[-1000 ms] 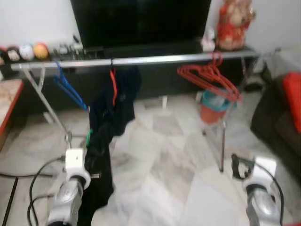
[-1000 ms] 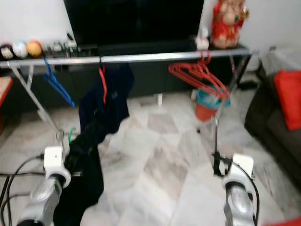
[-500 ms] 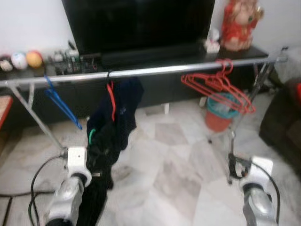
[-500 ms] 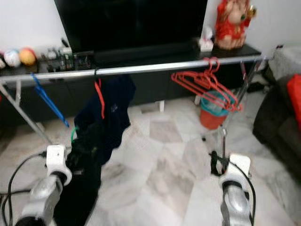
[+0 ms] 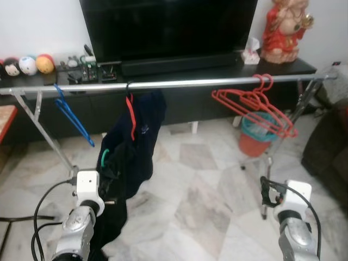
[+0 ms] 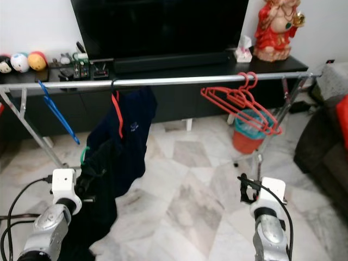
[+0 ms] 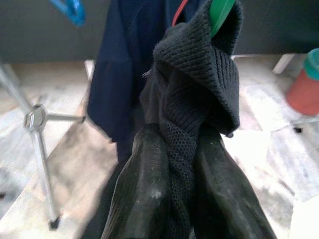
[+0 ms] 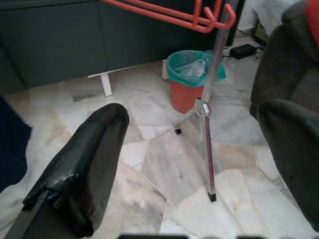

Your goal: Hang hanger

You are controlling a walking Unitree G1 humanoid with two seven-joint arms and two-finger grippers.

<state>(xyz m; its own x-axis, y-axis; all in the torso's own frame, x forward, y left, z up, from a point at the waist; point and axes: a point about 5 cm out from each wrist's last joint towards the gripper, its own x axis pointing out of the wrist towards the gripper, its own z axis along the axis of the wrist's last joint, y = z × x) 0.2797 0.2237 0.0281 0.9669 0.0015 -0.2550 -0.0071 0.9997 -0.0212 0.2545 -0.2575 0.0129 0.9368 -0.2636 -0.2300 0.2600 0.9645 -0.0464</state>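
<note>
A silver clothes rail [image 5: 190, 83] crosses the room. On it hang a blue hanger [image 5: 70, 111], a navy garment [image 5: 144, 136] on an orange-red hanger, and a bunch of red hangers [image 5: 255, 103]. My left gripper [image 7: 179, 138] is low at the left, below the rail, shut on a black knit garment [image 7: 199, 74]. That garment sits on a green hanger [image 7: 219, 12] and drapes down in front of the navy one. At the lower right my right gripper [image 8: 199, 110] is open, with nothing between its fingers, and it points at the rail's right leg [image 8: 208, 144].
Behind the rail stand a black TV [image 5: 168, 27], a low dark console with small balls [image 5: 27, 64] and a red figurine [image 5: 285, 27]. An orange bin with a teal liner [image 5: 253, 136] stands under the red hangers. A dark sofa [image 5: 329, 152] is at the right. Cables [image 5: 22, 217] lie at the left.
The camera has shifted and the picture has sharpened. My left gripper still holds the black garment. My right gripper hangs as before.
</note>
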